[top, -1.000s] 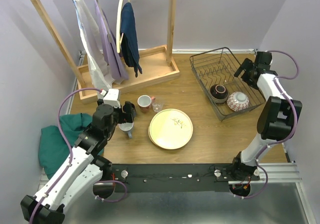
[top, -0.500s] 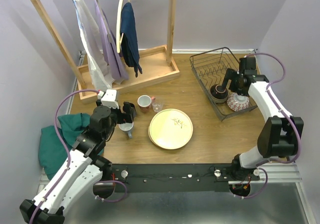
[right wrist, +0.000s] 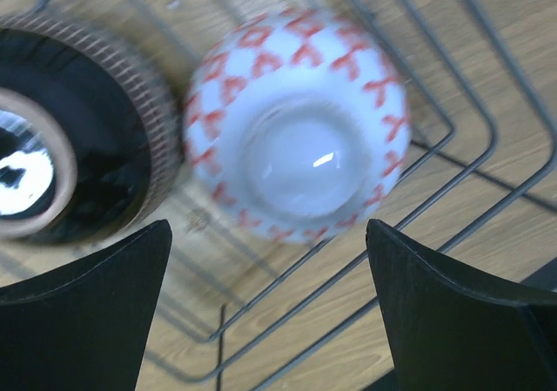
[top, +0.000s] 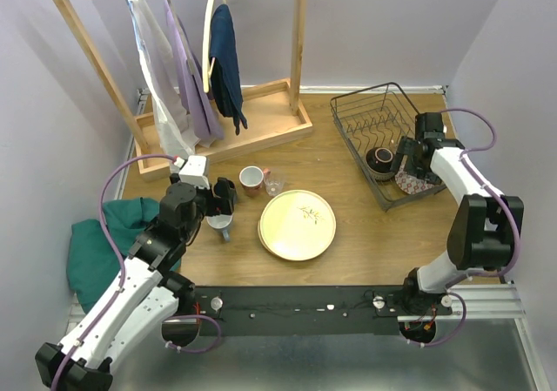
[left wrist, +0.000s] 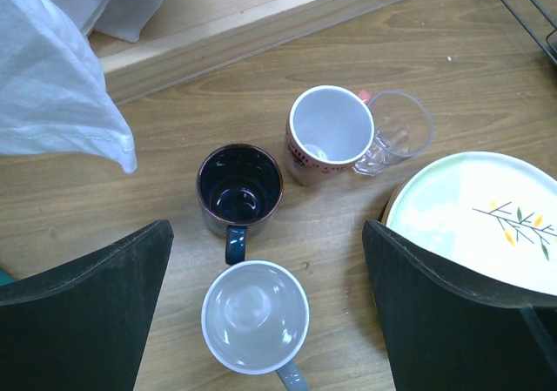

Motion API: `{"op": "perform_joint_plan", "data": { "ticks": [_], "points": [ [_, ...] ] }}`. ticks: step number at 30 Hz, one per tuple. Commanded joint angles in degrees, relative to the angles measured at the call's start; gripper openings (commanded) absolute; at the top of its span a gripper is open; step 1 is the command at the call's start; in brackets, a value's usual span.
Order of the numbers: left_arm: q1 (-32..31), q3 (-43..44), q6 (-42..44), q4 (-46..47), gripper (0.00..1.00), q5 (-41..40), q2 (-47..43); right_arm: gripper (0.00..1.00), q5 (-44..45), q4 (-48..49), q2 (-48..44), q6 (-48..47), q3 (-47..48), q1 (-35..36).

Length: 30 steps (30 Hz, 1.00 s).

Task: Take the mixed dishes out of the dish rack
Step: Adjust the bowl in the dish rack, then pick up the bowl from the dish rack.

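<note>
Entry, R side: right gripper, fingers wide apart, nothing held, hovering over the near end of the dish rack. Item below: patterned bowl, upside down on the rack floor at its near-right corner, sitting between the two fingers and a bit toward the R one. Dark bowl is just beside it in the rack; touching or not, I can't tell. Risks as I judge them: the glazed dome gives poor purchase, so a pinch may squirt the bowl out. The L finger may clip the dark bowl, and tips may snag rack wires. Left gripper: spread, empty, above dark mug, well left of the rack.
</note>
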Motion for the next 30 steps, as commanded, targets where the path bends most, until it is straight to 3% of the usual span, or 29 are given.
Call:
{"op": "perform_joint_plan", "data": {
  "ticks": [1,13,19,23,30],
  "points": [
    [0.13,-0.13,-0.06,0.86,0.99,1.0,0.61,1.0,6.17,4.89,2.76,-0.67,1.58,-3.38],
    [0.21,0.22,0.29,0.25,0.99,-0.32,2.45,1.0,12.41,7.97,5.93,-2.43,4.39,-5.05],
    [0.21,0.31,0.38,0.16,0.99,-0.23,3.77,1.0,5.04,7.09,0.84,-0.68,3.78,-5.05],
    [0.22,0.4,0.47,0.24,0.99,-0.23,4.47,1.0,-4.87,7.09,-4.52,2.66,1.32,-5.05],
    [0.22,0.31,0.56,0.24,0.99,0.03,5.35,1.0,-18.26,13.06,-10.5,17.22,-5.88,-5.05]
  ]
}}
